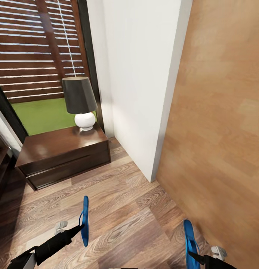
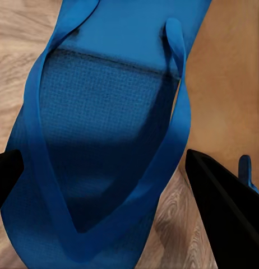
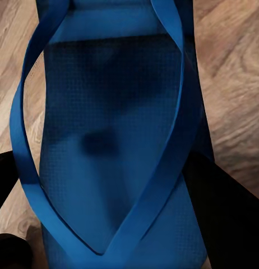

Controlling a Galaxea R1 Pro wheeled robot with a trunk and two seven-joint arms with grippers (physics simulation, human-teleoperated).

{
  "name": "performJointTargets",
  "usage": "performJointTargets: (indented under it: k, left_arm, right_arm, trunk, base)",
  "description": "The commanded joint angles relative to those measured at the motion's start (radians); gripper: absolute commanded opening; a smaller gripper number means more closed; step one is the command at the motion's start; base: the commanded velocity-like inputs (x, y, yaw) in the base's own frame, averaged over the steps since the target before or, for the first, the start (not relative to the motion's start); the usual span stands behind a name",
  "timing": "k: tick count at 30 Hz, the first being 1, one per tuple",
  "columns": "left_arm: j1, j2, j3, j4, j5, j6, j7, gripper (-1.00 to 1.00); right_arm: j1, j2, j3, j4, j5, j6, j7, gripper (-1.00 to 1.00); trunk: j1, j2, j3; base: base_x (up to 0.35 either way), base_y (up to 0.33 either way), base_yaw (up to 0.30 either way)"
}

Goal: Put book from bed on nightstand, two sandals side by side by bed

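Carrying one sandal (image 1: 85, 220) in the left gripper (image 1: 80, 226) and the other sandal (image 1: 189, 239) in the right gripper (image 1: 193, 256) — fingers clamped on each — lower both level, parallel, onto the floor (image 1: 122, 209) near the nightstand (image 1: 62, 151).

Blue sandals (image 1: 85, 220) with finely textured matt footbed and smooth straps, glossy dark wood nightstand (image 1: 62, 149), grained wood-plank floor (image 1: 118, 209), matt white wall (image 1: 140, 74), glossy white lamp base (image 1: 85, 121), matt dark shade (image 1: 79, 95)
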Motion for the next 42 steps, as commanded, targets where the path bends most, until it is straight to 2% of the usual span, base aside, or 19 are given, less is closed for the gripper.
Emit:
performJointTargets:
  k: [1, 36, 42]
  left_arm:
    - [0.0, 0.0, 0.001, 0.0, 0.003, 0.01, -0.004, -1.0]
    - [0.0, -0.002, -0.003, 0.002, 0.003, 0.01, -0.001, -1.0]
    - [0.0, -0.003, -0.003, 0.002, 0.003, 0.01, -0.001, -1.0]
  right_arm:
    - [0.0, 0.0, -0.002, 0.0, -0.005, 0.01, 0.001, -1.0]
    - [0.0, 0.001, -0.002, 0.0, -0.005, 0.01, -0.001, -1.0]
    - [0.0, 0.001, -0.001, 0.0, -0.005, 0.01, -0.001, -1.0]
  trunk:
    - [-0.001, 0.0, 0.003]
    - [-0.016, 0.008, 0.138]
    - [-0.039, 0.05, 0.157]
  base:
    - [0.0, 0.0, 0.0]
    - [0.0, 0.0, 0.0]
    - [0.0, 0.0, 0.0]
